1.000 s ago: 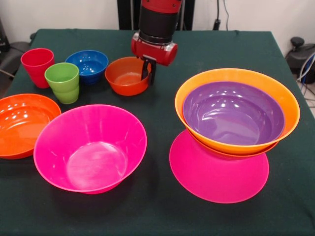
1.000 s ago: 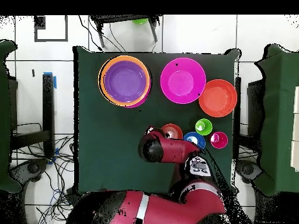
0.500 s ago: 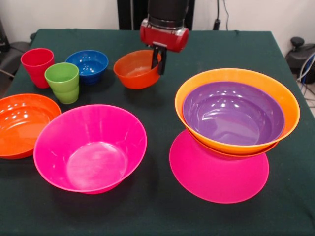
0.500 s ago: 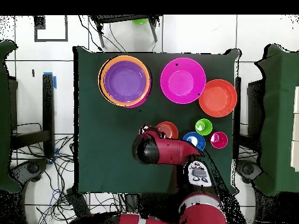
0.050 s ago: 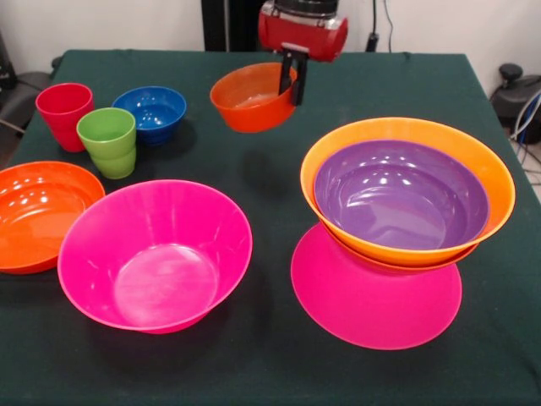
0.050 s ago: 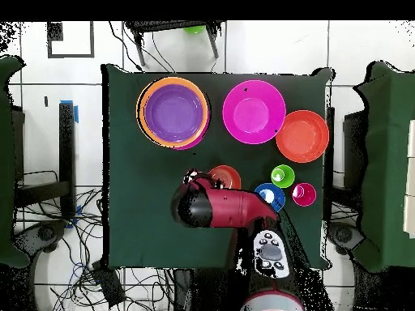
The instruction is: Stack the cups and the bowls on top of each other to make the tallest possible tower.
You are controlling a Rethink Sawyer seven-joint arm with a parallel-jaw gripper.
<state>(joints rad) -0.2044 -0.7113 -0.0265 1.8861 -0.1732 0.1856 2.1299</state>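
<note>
My gripper (image 5: 295,74) is shut on the right rim of the small red-orange bowl (image 5: 251,99), which hangs tilted above the table's far middle; the overhead view shows the same bowl (image 6: 226,176) beside the arm. The tower (image 5: 406,203) at the right is a purple bowl (image 5: 397,196) nested in an orange bowl (image 5: 331,155) on an upturned hot pink bowl (image 5: 372,300). A second hot pink bowl (image 5: 155,254) stands upright at the front left. The red cup (image 5: 64,113), the lime green cup (image 5: 108,140) and the small blue bowl (image 5: 151,112) stand at the far left.
A shallow red-orange bowl (image 5: 38,213) sits at the left edge of the green table (image 5: 254,372). In the overhead view the red arm (image 6: 231,209) covers the table's near middle.
The gripper has lifted the small red-orange bowl off the table and carried it up and to the right, toward the tower's side.
</note>
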